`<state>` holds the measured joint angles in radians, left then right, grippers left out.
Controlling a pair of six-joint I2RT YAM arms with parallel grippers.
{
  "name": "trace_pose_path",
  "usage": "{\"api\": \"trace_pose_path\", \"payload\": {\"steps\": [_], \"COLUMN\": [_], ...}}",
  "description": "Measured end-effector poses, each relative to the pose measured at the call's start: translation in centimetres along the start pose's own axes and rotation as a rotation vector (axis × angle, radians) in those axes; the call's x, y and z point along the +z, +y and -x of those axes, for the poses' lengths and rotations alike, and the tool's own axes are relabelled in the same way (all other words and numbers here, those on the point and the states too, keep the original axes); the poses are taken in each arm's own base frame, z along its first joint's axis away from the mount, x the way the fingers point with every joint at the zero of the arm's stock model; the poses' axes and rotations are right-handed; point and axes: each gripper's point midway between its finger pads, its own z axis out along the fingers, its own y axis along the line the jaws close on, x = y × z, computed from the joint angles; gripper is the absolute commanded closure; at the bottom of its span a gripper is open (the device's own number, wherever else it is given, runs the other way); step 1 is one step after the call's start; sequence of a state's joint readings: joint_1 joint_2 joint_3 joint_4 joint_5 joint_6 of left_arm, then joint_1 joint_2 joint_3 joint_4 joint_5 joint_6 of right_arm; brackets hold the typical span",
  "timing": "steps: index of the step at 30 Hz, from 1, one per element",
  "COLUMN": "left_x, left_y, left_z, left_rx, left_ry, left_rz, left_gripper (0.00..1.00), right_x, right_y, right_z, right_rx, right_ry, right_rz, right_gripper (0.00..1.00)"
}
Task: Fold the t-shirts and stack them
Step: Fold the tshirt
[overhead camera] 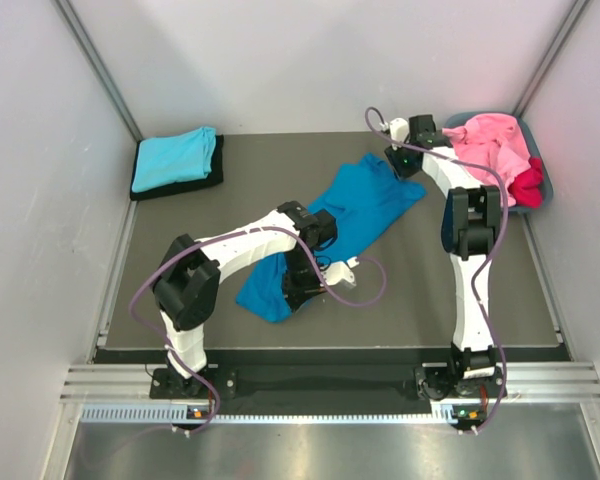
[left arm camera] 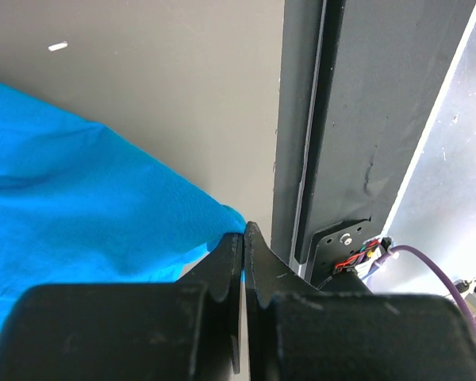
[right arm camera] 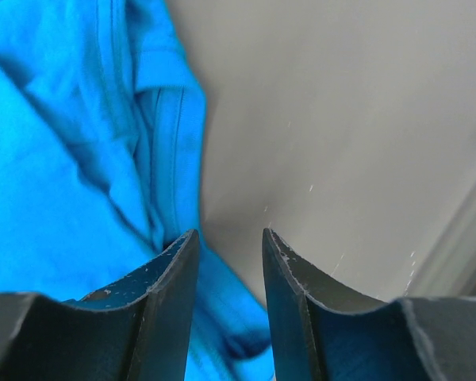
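Ok, status. Table (overhead camera: 220,190) has one shirt spread on it: the blue t-shirt (overhead camera: 365,205), rumpled and unfolded, mid-mat between the arms. Its long axis runs diagonally from near-left to far-right.

Far-right corner: the tub (overhead camera: 546,192), with pink t-shirts (overhead camera: 485,140) heaped in it and the crimson t-shirt (overhead camera: 527,186) at its near side. Far-left: the turquoise t-shirt (overhead camera: 175,155) lies folded on a black slab (overhead camera: 208,180), cloth or pad, can't tell. I read that as the start of the stack, so one is done and the rest are to go.

Left gripper (left arm camera: 243,238) sits at the near-left end of the blue one, jaws closed to a hairline, with the cloth's corner running right into the tips. I take that as a pinch on the corner, though the wrist view doesn't show fabric between the pads.

Right gripper (right arm camera: 230,254) is low over the opposite, far-right end, fingers partly apart with the shirt's edge between them, not yet gripped. Bunched blue cloth lies under one finger and bare mat under the other.

Key relation — each arm is nearest its own end of the diagonal. My call: the right one must close on the cloth edge before both can pull apart along that axis to flatten it.
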<state>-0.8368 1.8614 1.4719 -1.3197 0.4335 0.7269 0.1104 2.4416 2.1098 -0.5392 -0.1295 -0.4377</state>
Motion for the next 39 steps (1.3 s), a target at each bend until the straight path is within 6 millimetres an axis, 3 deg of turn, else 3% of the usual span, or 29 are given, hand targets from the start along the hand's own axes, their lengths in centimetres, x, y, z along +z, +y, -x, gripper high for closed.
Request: {"api": "trace_pose_path", "payload": {"steps": [18,24,29,34,39], "left_x": [-0.1,-0.1,0.0,-0.3,-0.5], "left_y": [0.0,0.0,-0.1,0.1,0.1], "left_z": [0.1,0.2,0.2,0.6,1.3], "left_rx": [-0.001,-0.006,-0.017,-0.016,-0.013], "left_ry": [-0.003,-0.003,-0.002,-0.011,-0.021], "left_rz": [0.002,0.001,0.001,0.007,0.015], "left_gripper": [1.00,1.00,1.00,1.00,1.00], "right_x": [-0.9,-0.5,0.3,0.5,0.7], "right_y": [1.8,2.5,2.5,2.5,2.4], "right_z": [-0.6,-0.7,-0.8,-0.6,-0.3], "right_rx": [0.027,0.030,0.034,0.030,0.014], "right_ry": [0.028,0.060,0.080,0.087,0.084], "right_rz": [0.090,0.126,0.141,0.133,0.108], "right_gripper": [0.62,0.70,0.70,0.97,1.00]}}
